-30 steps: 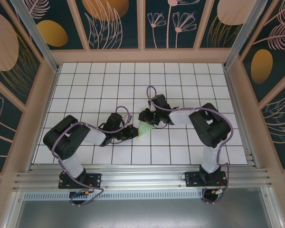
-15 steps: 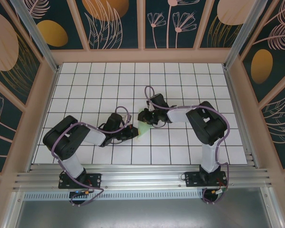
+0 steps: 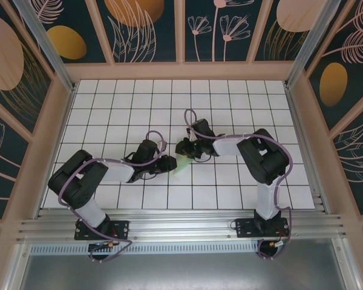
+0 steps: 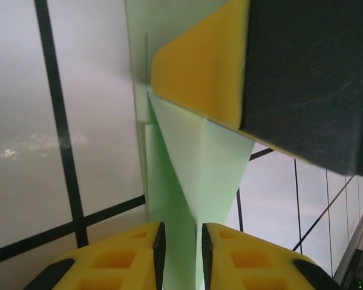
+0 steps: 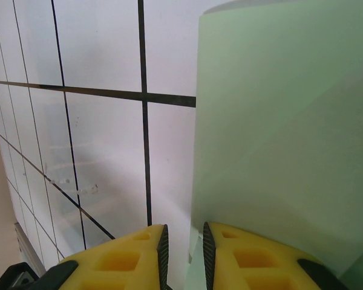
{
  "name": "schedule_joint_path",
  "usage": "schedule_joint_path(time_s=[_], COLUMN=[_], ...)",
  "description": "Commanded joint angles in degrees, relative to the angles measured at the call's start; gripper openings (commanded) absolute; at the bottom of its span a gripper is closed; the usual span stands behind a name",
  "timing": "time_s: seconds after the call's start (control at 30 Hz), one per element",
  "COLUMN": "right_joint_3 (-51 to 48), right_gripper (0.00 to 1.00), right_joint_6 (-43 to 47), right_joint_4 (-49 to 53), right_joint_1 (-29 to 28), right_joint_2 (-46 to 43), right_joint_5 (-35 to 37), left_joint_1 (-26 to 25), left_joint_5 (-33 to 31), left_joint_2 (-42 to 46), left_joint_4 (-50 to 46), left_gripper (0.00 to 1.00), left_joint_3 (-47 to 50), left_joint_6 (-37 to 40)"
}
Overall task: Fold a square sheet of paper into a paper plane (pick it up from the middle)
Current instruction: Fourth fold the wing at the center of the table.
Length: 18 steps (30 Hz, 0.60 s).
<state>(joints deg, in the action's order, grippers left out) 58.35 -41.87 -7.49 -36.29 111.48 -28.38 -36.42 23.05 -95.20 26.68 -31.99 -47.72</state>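
Note:
The square sheet of paper (image 3: 183, 164) is pale green and folded into a narrow pointed shape with a centre crease. It lies on the tiled table between the two grippers. My left gripper (image 3: 169, 162) sits at its left end. In the left wrist view the jaws (image 4: 180, 244) stand a little apart, with the paper's crease (image 4: 209, 157) running into the gap. My right gripper (image 3: 183, 148) is at the far end, and one yellow finger (image 4: 199, 66) rests on the paper. In the right wrist view its jaws (image 5: 183, 249) are narrowly apart beside a raised green flap (image 5: 278, 121).
The white grid table (image 3: 230, 96) stretches behind and to both sides of the arms. Wooden frame walls (image 3: 181, 71) enclose it at the back and sides. A metal rail (image 3: 181, 226) carrying the arm bases runs along the near edge.
The left gripper's jaws have parted from shut to a narrow gap, and the left arm has stretched slightly forward. The right gripper has barely shifted and the paper stays in place.

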Motion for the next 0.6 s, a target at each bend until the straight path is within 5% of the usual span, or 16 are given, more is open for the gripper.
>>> schedule_joint_path(time_s=[0.0, 0.13, 0.4, 0.57], right_joint_3=[-1.6, -1.6, -1.7, -1.3], right_gripper=[0.26, 0.26, 0.28, 0.29], right_joint_6=[-0.1, -0.1, 0.0, 0.9], right_joint_4=[0.7, 0.6, 0.0, -0.2], right_joint_1=[0.2, 0.1, 0.1, 0.1], right_joint_2=[0.5, 0.7, -0.4, -2.3], right_joint_5=[-0.2, -0.4, -1.1, -1.2], left_joint_1=[-0.1, -0.1, -0.1, -0.1], left_joint_5=[-0.9, -1.2, -2.7, -4.3], left_joint_2=[-1.1, -2.4, -2.4, -1.9], left_joint_4=[-2.0, -3.4, -2.8, -2.4], left_gripper=[0.27, 0.24, 0.01, 0.0], left_joint_3=[-1.7, -2.7, -0.4, 1.4], left_joint_6=[2.1, 2.5, 0.4, -1.5])
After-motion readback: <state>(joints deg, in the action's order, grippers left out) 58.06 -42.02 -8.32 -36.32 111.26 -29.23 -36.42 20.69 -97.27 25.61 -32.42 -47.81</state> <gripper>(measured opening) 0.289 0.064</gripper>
